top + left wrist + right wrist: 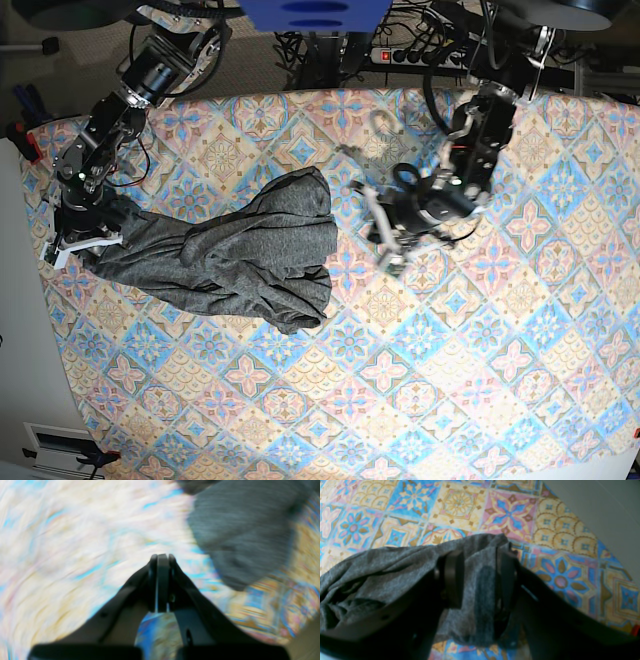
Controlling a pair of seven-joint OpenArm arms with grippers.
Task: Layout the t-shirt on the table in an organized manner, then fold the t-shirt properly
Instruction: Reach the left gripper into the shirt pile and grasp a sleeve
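While motion blur smears the left wrist view, the left gripper point(162, 557) is pressed together empty; the right gripper point(480, 562) is part open and empty above the dark heather-grey knit t-shirt point(240, 255), its fingers in plain view.

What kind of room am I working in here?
Probably a robotics lab or workshop: a table under a patterned cloth, two mounted arms, and a power strip with tangled cables behind it.

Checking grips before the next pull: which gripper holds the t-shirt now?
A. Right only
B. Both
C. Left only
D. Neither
D. The right gripper hangs part open and empty over the t-shirt, while the left gripper is shut on nothing, above the bare table beside the shirt.
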